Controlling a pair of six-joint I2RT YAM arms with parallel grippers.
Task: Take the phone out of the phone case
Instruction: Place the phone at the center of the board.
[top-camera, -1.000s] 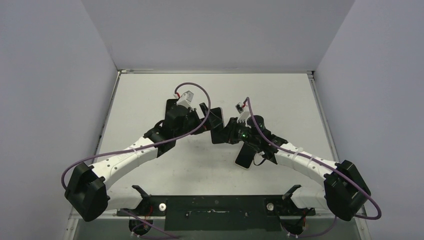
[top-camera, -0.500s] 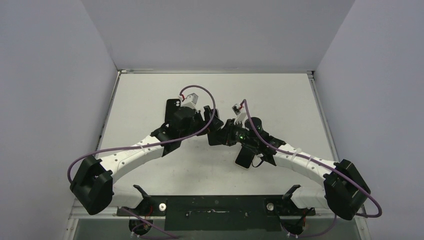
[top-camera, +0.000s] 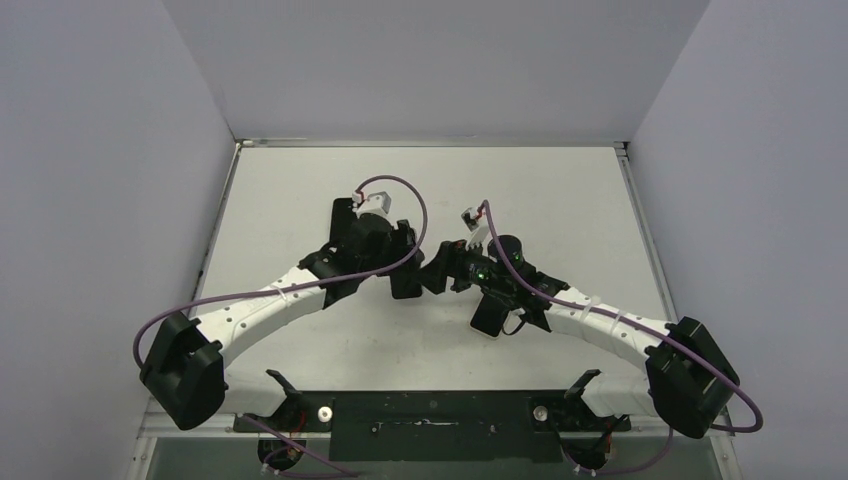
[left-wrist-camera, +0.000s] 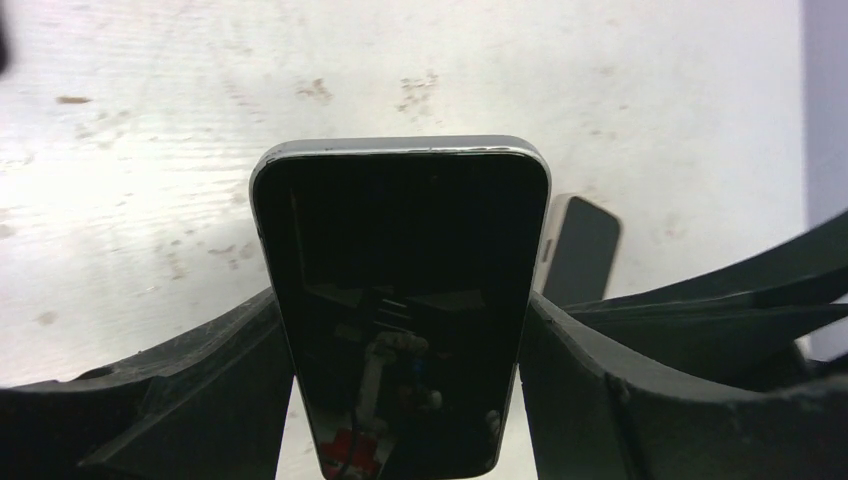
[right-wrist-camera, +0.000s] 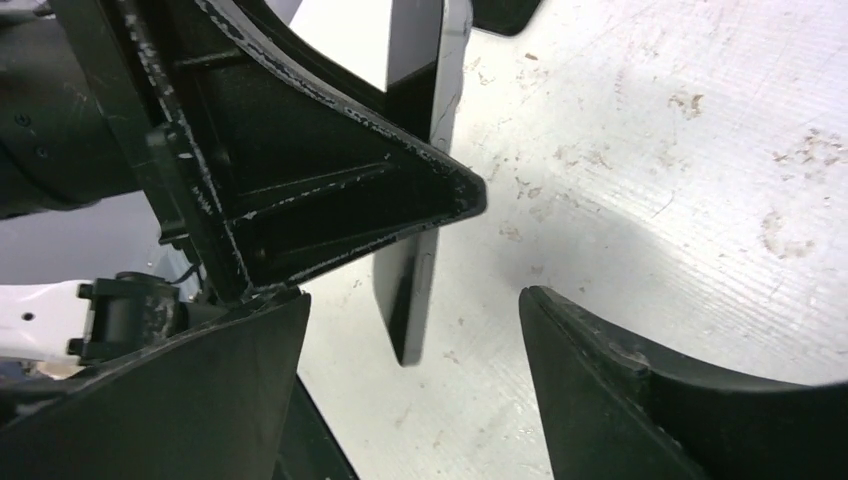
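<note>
Tabletop (top-camera: 300, 190): scuffed white, and I see grey walls around it.
Left claw (left-wrist-camera: 402, 303): clenched on the phone (left-wrist-camera: 400, 240), gripping its long sides.
Right claw (right-wrist-camera: 412, 298): released, just beside the phone.
Phone case (top-camera: 488, 318): lying left of the phone.

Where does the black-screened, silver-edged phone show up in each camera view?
Top external: black-screened, silver-edged phone near picture centre, a dark slab.
Left wrist: phone in the centre, screen facing the camera.
Right wrist: phone in the upper centre, edge-on and upright.
Shared landmark: the left gripper clamping it by its long sides.
</note>
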